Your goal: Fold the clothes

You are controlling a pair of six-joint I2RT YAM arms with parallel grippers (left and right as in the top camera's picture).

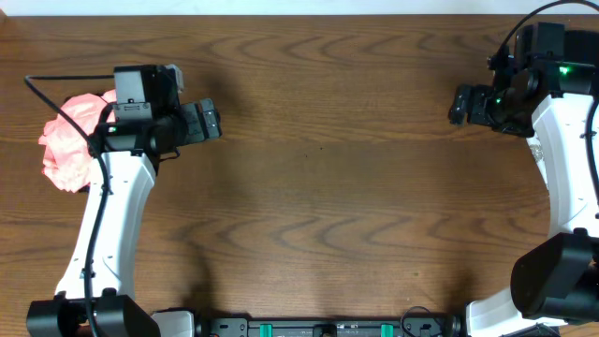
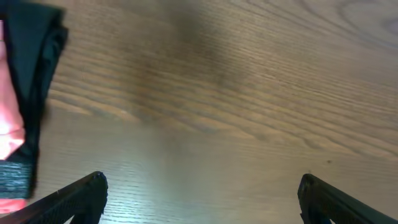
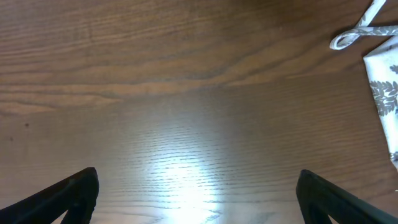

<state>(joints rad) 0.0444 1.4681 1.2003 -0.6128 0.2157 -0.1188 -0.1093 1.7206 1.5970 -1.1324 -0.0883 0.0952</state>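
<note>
The clothes lie at the table's two ends. A crumpled salmon-pink garment sits at the far left, partly under my left arm. In the left wrist view its pink edge shows beside a black garment with a grey band. A white garment with grey leaf print and a loose tie lies at the right edge of the right wrist view. My left gripper hangs open over bare wood, to the right of the pink garment. My right gripper is open too, holding nothing.
The brown wooden table stretches between the two arms. The arm bases and a black rail stand along the front edge. The table's far edge runs along the top.
</note>
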